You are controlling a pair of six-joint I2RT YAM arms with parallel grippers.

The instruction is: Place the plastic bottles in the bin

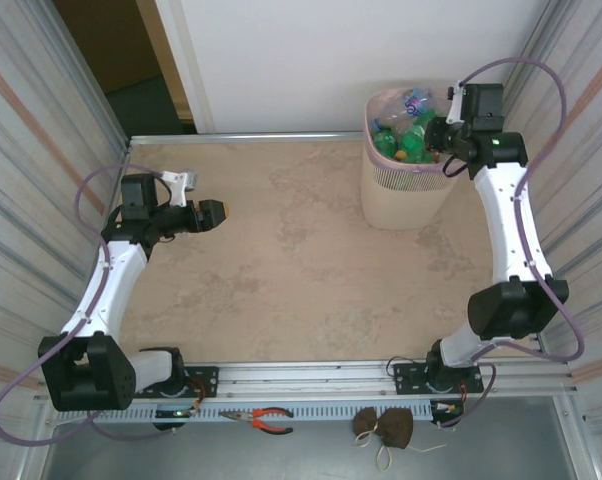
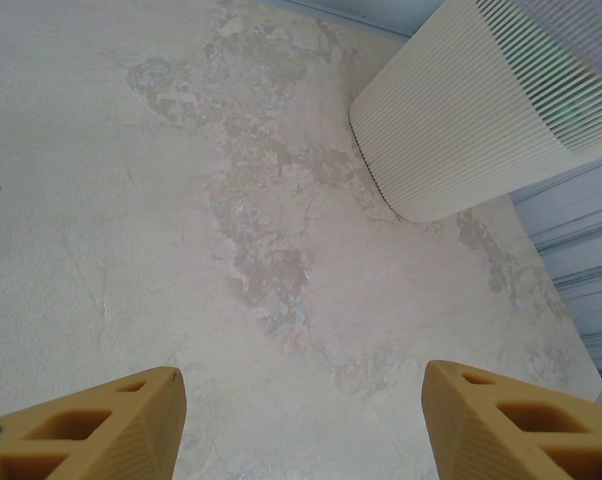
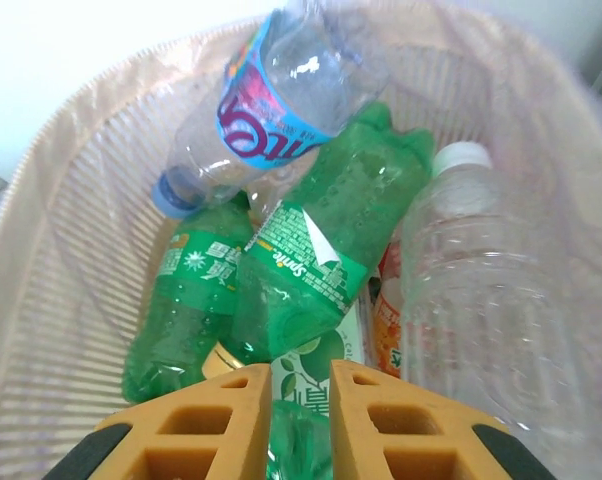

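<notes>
The beige bin (image 1: 401,200) with its pink liner stands at the table's far right and holds several plastic bottles (image 1: 409,140). My right gripper (image 1: 436,135) hovers over its rim. In the right wrist view its orange fingers (image 3: 301,372) are shut with a narrow slit, pointing down at a green Sprite bottle (image 3: 321,250), a second green bottle (image 3: 181,300), a clear blue-labelled bottle (image 3: 281,100) and a clear white-capped bottle (image 3: 481,300). The left gripper (image 1: 219,213) is open over bare table at the left; between its fingers (image 2: 303,385) lies nothing, and the bin (image 2: 461,120) is far ahead.
The marbled beige table (image 1: 281,260) is walled by pale striped curtains on both sides. Orange-handled pliers (image 1: 266,420) and a brown cloth bundle (image 1: 386,427) lie on the front rail near the arm bases.
</notes>
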